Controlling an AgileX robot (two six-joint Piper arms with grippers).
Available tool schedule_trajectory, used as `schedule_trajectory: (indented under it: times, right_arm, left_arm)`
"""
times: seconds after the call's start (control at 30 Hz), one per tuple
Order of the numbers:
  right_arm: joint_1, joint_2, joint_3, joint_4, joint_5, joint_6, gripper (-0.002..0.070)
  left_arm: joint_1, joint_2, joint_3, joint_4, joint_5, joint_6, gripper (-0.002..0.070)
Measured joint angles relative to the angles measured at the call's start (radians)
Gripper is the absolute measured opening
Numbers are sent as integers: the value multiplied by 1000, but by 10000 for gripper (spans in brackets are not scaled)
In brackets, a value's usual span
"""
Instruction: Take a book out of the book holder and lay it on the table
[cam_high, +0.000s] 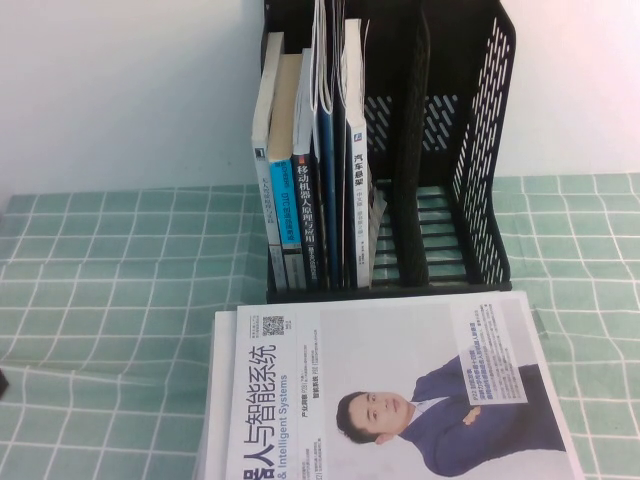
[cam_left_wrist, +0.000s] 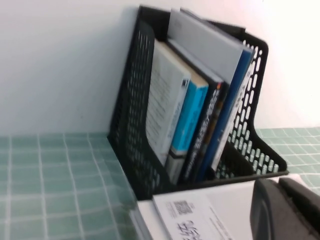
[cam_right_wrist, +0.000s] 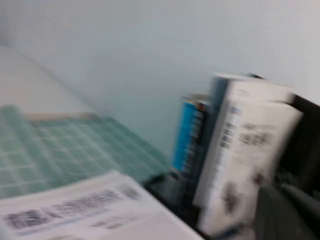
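The book (cam_high: 400, 390), a thin magazine with a pale cover, a man in a dark blue suit, a black Chinese title and a QR code, lies flat on the table (cam_high: 100, 300) just in front of the book holder (cam_high: 480, 150). The black mesh holder stands upright against the wall. Neither gripper shows in the high view. The left gripper (cam_left_wrist: 282, 210) shows as dark fingers (cam_left_wrist: 265, 215) pressed together, empty, above the book's corner (cam_left_wrist: 200, 215), near the holder (cam_left_wrist: 130, 125). The right gripper (cam_right_wrist: 287, 212) is a dark blurred shape beside the holder's books, with the book (cam_right_wrist: 75, 210) below it.
Several upright books (cam_high: 310, 170) fill the holder's left slots; its right slots (cam_high: 440, 200) hold nothing. A white wall stands close behind. The mint-green grid cloth lies bare left (cam_high: 90, 380) and right (cam_high: 600, 300) of the book.
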Motion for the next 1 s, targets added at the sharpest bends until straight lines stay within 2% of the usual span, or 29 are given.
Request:
schedule_trajectory:
  times: [0.13, 0.2, 0.3, 0.43, 0.5, 0.63, 0.73, 0.83, 0.93, 1.0]
  right_arm:
    - [0, -18, 27, -100, 323, 68, -2]
    - [0, -19, 27, -187, 418, 200, -2]
    - [0, -19, 29, -324, 457, 441, -2]
    - [0, -19, 29, -565, 387, 772, -2]
    - [0, -19, 29, -723, 286, 921, -2]
    - [0, -19, 38, -950, -44, 1010, -2]
    - [0, -19, 34, -886, -405, 932, -2]
    - [0, -19, -7, -618, -653, 688, -2]
    - [0, -19, -73, -342, -703, 245, -2]
    - [0, -19, -121, -204, -599, -7, -2]
  left_arm:
    - [0, 0, 45, -2, -53, -203, -3]
    - [0, 2, 52, -2, -71, -300, -3]
    - [0, 2, 52, -2, -82, -369, -3]
    - [0, 2, 52, 19, 43, -386, -3]
    - [0, 2, 52, 61, 145, -386, -3]
    - [0, 2, 54, 230, 273, -388, -3]
    - [0, 2, 56, 377, 257, -388, -3]
    - [0, 2, 56, 472, 161, -389, -3]
    - [0, 2, 56, 489, -6, -379, -3]
    - [0, 2, 61, 492, -141, -377, -3]
